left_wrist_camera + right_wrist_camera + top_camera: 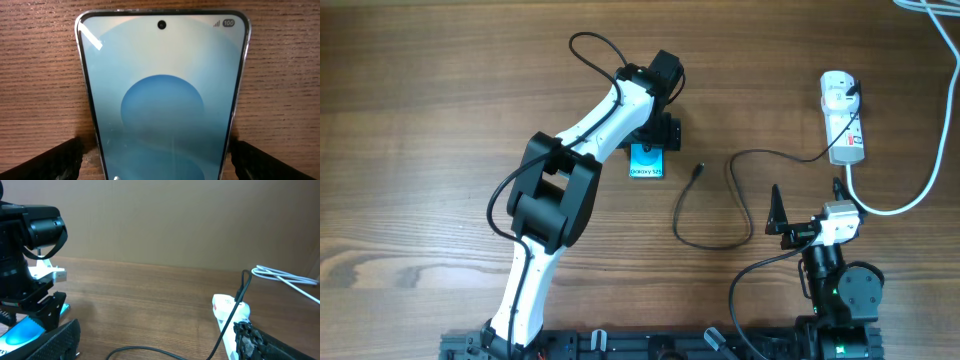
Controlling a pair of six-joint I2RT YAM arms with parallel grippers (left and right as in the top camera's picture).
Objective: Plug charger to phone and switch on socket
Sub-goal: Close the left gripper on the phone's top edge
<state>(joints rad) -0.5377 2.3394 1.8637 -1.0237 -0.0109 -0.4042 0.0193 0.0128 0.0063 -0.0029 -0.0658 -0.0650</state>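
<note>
Left tool (155, 155) spread wide, straddling the lit phone (160, 100) on the tabletop (440, 100). Right tool (157, 330) gapes empty near the socket (842, 120). The charger (699, 171) lies loose.

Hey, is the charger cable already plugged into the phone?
No, the charger's connector lies loose, well apart from the phone.

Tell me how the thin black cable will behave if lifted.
The charger lies in loose curves, so it is probably floppy. It looks thin, so likely light. Its plug seems seated in the socket, so pulling may drag that strip.
</note>
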